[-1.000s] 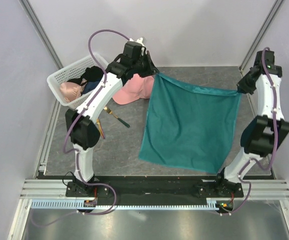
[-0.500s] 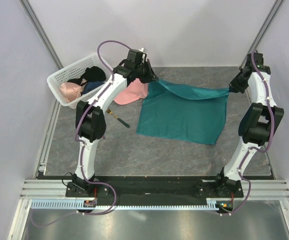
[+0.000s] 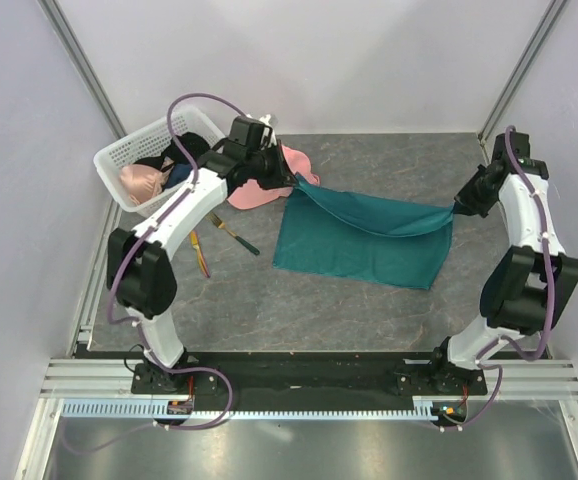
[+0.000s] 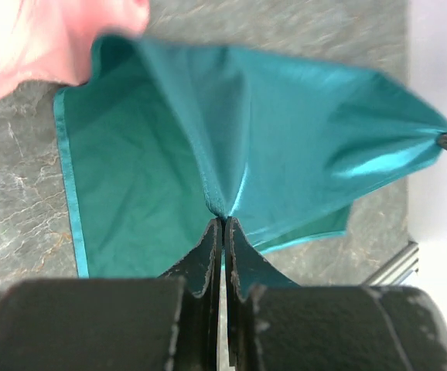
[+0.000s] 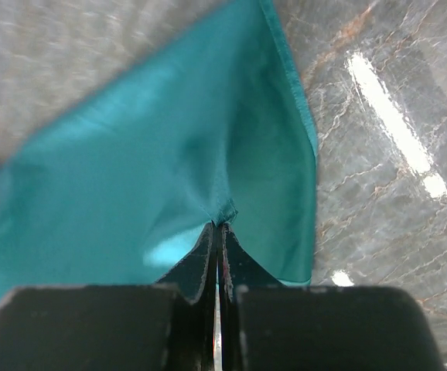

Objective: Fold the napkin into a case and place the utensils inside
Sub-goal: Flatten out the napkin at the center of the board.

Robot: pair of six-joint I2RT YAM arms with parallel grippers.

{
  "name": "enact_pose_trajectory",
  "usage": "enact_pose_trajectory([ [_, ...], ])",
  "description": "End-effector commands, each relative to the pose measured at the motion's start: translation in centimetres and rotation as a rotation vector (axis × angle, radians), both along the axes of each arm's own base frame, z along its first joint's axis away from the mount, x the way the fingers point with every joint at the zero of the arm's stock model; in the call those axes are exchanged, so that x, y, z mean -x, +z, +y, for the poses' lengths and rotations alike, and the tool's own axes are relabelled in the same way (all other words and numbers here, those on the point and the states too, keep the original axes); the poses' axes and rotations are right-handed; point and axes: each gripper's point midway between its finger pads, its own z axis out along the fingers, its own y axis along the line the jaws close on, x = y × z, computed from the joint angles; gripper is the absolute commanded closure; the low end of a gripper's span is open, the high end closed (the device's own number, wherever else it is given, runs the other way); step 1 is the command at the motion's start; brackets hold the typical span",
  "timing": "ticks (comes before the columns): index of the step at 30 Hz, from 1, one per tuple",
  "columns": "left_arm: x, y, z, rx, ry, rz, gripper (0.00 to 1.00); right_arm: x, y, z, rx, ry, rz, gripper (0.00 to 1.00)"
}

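Two corners of sheeny teal napkin (image 3: pixel 359 250) pinched, middle sagging.

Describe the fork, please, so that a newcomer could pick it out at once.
From the white basket in the far left corner, come nearer past the pink cap. The fork lies on the tabletop between the left arm and the teal napkin; its gold head and dark handle distinguish it from the thin purple-and-orange piece nearby.
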Motion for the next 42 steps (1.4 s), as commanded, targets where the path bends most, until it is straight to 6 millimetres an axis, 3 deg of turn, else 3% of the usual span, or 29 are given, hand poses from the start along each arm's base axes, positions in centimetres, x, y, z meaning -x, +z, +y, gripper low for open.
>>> enact_pose_trajectory([
  [1,1.6,10.7,1.0,0.084,-0.033,-0.244,0.98,0.7,11.0,0.5,0.039,-0.052,-0.273,1.00],
  [2,2.4,13.3,1.3,0.114,-0.037,-0.292,0.98,1.4,12.4,0.5,0.050,-0.071,-0.299,1.00],
  [5,4.4,16.9,1.9,0.162,-0.037,-0.348,0.98,4.4,17.6,0.6,0.103,-0.101,-0.408,1.00],
  [6,5.8,19.2,2.5,0.191,-0.039,-0.393,0.98,6.0,19.7,1.0,0.121,-0.103,-0.468,1.00],
  [8,7.8,21.4,3.1,0.223,-0.054,-0.437,0.98,8.9,23.2,1.5,0.157,-0.112,-0.570,1.00],
  [9,9.4,23.5,3.8,0.250,-0.060,-0.494,0.98,10.0,24.3,1.7,0.171,-0.115,-0.605,1.00],
  [14,14.9,28.4,5.6,0.329,-0.108,-0.608,0.98,17.7,31.9,2.5,0.285,-0.170,-0.864,1.00],
  [19,20.7,34.3,9.0,0.374,-0.086,-0.765,0.98,23.0,36.4,3.5,0.347,-0.178,-1.007,1.00],
  [22,22.3,35.7,10.2,0.381,-0.061,-0.812,0.98,24.7,37.9,3.6,0.387,-0.181,-1.045,1.00],
  [25,22.4,35.5,10.5,0.382,-0.045,-0.805,0.98,24.5,38.1,3.3,0.405,-0.175,-1.037,1.00],
  [30,20.0,33.9,9.8,0.362,-0.014,-0.759,0.98,20.6,36.6,2.4,0.386,-0.160,-0.961,1.00],
  [34,16.5,30.9,8.6,0.329,0.020,-0.677,0.98,15.2,33.1,2.5,0.301,-0.112,-0.854,1.00],
  [42,8.1,23.0,5.9,0.224,0.093,-0.489,0.98,3.3,22.7,1.3,0.165,-0.045,-0.574,1.00],
])
